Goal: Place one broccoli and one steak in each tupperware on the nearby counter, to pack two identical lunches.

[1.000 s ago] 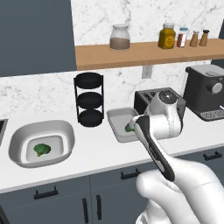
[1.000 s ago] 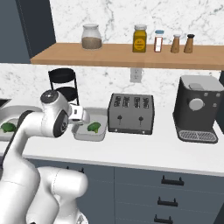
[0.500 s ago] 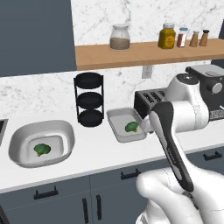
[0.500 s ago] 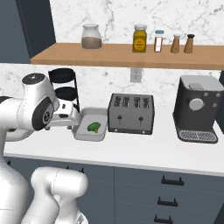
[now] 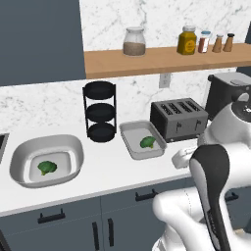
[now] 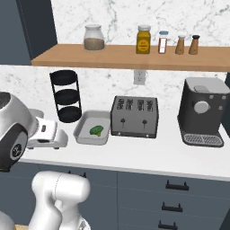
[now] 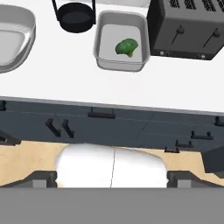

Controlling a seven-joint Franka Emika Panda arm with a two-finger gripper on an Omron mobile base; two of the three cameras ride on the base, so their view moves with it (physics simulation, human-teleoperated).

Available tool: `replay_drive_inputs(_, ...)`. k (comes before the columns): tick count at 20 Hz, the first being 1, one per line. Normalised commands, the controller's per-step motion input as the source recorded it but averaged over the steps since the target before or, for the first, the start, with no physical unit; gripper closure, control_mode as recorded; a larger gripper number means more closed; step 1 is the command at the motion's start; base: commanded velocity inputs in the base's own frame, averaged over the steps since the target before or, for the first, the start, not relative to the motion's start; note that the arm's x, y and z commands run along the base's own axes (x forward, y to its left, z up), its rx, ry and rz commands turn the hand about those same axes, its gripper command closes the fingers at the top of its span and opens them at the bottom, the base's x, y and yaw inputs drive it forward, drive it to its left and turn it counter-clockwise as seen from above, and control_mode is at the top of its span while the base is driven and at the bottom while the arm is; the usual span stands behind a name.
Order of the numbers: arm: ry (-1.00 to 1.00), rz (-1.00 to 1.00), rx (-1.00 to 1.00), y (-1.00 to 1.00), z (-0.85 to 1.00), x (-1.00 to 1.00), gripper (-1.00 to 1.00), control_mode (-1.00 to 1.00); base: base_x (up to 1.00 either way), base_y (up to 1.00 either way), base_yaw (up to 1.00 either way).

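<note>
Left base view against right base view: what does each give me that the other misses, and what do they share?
Left base view alone: the large oval light-grey tupperware with a green broccoli floret inside, left of the rack. Right base view alone: the black coffee machine in full, and the counter right of it. Both: the small rectangular light-grey tupperware holding a second broccoli floret, the black three-tier round rack, the black four-slot toaster, and the wooden shelf with its jars.

White arm folded low before the base, pincer (image 7: pixel 112 178) fully spread, fingertips (image 7: pixel 43 178) far apart, holding nothing
</note>
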Motion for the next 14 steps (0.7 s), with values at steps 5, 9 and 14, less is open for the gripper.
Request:
replay_drive_inputs(5,-0.05,0.0,0.01,0.0,0.46,-0.82,-1.0,-1.0,0.0,0.0,0.0)
replay_drive_inputs(9,0.0,0.0,0.01,0.0,0.74,-0.47,-1.0,-1.0,0.0,0.0,0.0)
replay_drive_inputs(14,-0.02,0.0,0.0,0.0,0.9,-0.21,-1.0,-1.0,0.0,0.0,0.0)
